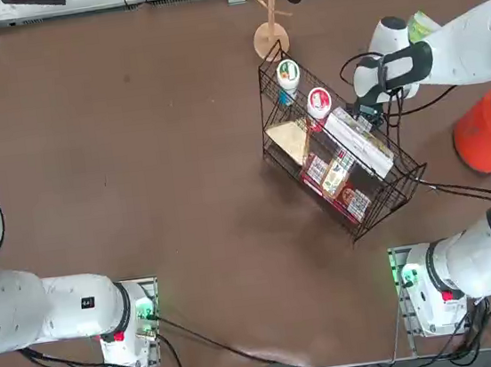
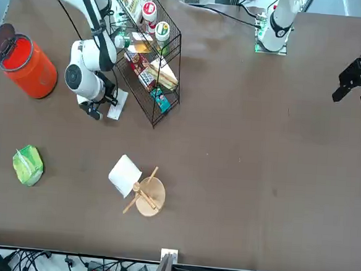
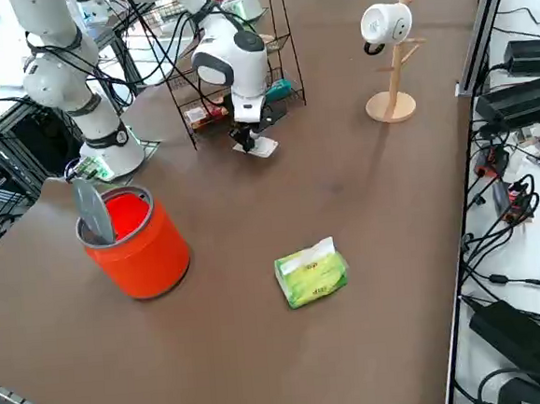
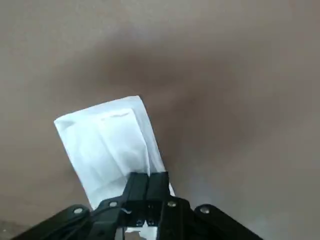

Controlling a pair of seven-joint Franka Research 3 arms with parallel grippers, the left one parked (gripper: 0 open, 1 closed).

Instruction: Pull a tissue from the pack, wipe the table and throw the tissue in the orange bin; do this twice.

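Right gripper (image 4: 148,186), at the wrist view's lower centre, clamps a white tissue (image 4: 111,145) flat against the table (image 4: 240,75); dragging could tear it free.

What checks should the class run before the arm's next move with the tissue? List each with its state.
1. Right gripper shut on tissue: ok.
2. Tissue lying on the table: ok.
3. Rack close beside the gripper, collision risk: not ok.
4. Orange bin mouth open, lid tilted up: ok.
5. Table between gripper and bin bare: ok.
6. Pack has another tissue sticking out: ok.
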